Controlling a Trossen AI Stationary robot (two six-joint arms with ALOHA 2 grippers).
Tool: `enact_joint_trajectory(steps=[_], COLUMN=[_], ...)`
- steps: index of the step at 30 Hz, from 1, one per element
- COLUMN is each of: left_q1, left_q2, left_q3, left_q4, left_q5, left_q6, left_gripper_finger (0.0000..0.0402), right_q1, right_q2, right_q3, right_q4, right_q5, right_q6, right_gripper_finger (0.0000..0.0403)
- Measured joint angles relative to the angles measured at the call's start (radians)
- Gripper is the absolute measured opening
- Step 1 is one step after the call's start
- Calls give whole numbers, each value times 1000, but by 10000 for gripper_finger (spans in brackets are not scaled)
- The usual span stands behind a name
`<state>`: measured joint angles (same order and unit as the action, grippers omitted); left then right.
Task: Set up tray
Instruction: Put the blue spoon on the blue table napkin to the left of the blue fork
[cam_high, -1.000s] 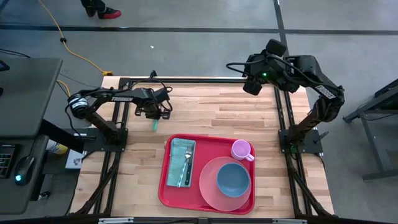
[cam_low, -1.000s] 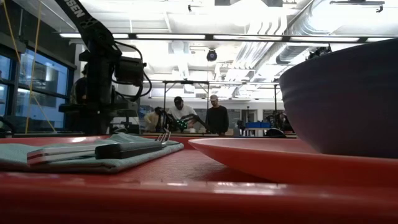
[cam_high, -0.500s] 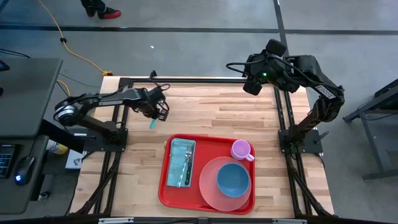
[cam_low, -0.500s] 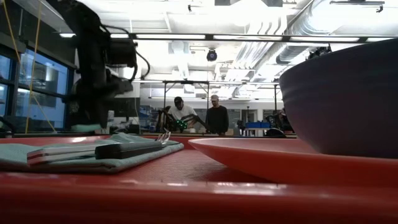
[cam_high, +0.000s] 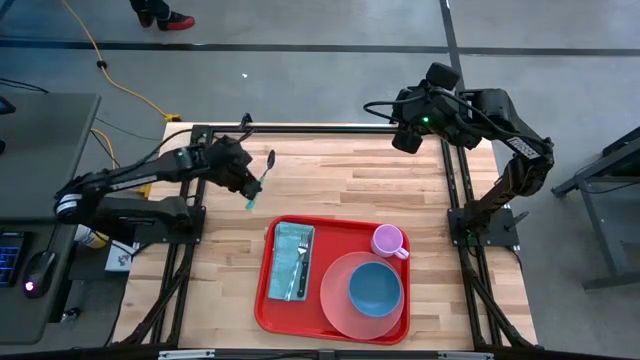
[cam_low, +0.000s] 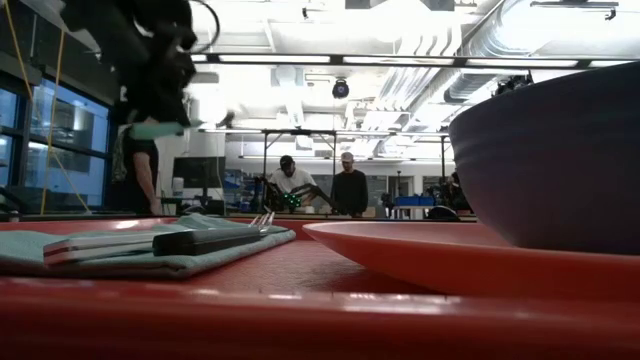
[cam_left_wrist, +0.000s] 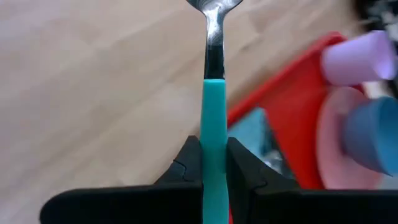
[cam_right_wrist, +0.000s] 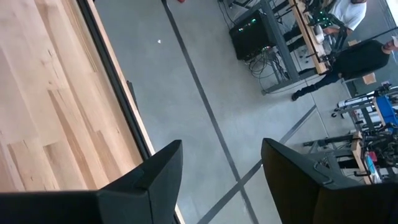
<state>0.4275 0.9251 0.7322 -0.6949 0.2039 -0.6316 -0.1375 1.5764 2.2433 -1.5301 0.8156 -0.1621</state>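
Note:
My left gripper (cam_high: 250, 182) hangs above the wooden table's far left part, shut on a spoon (cam_high: 262, 175) with a teal handle and a metal bowl. In the low view the teal handle (cam_low: 155, 130) shows high at the left. The red tray (cam_high: 265, 300) lies at the table's near middle. On it a pink plate (cam_high: 335, 300) carries a blue bowl (cam_high: 375, 288), with a purple cup (cam_high: 388, 240) beside it. A folded napkin (cam_high: 293, 240) with cutlery on top also lies there. My right gripper (cam_high: 405, 135) waits open, raised over the far right corner. My left gripper pinches the spoon's teal handle (cam_left_wrist: 214, 124) between its two fingers (cam_left_wrist: 186, 162). The spoon runs on ahead of the fingertips, and its metal neck (cam_left_wrist: 213, 50) and bowl stick out in front. The spoon is lifted clear of the table.
Bare wood (cam_high: 350, 175) stretches between the tray and the far edge. A black frame (cam_high: 320, 128) rims the table's far and side edges. People stand at benches (cam_low: 320, 185) in the room behind. In the right wrist view my open right fingers (cam_right_wrist: 155, 180) look out over grey floor.
My left gripper has risen from just above the table with the spoon, drawn back toward the table's left edge, and turned. The spoon's metal end now shows pointing toward the far edge. The right arm kept still.

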Motion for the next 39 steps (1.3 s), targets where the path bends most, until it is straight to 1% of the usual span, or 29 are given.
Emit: enact_joint_trajectory(steps=[5, 9, 11, 15, 21, 25, 28, 34, 39], left_q1=[-119, -255, -338, -506, -741, -856, -903, -955, -959], left_q2=[-83, -105, -104, -104, -101, -43, 26, 207, 347], left_q3=[0, 0, 0, 0, 1, 2, 2, 2, 3], left_q4=[10, 38, 69, 100, 62, 64, 66, 126, 284], left_q5=[-20, -54, -103, -243, -449, -554, -577, -576, -553], left_q6=[-115, -227, -285, -389, -575, -715, -809, -982, -1027], left_gripper_finger=[55, 55, 55, 55, 55, 55, 55, 54, 53], right_q1=[0, 0, 0, 0, 0, 0, 0, 0, 0], right_q2=[0, 0, -1, -14, -64, -96, -114, -135, -134], right_q3=[0, 0, 0, 0, 0, 0, 0, 0, 0], right_q4=[0, 0, 0, 0, 5, 12, 16, 23, 23], right_q5=[0, 4, 7, 6, 13, 43, 64, 72, 72], right_q6=[-8, -22, -22, -22, -22, -22, -21, -1, 0], right_gripper_finger=[198, 198, 197, 199, 201, 200, 202, 200, 201])
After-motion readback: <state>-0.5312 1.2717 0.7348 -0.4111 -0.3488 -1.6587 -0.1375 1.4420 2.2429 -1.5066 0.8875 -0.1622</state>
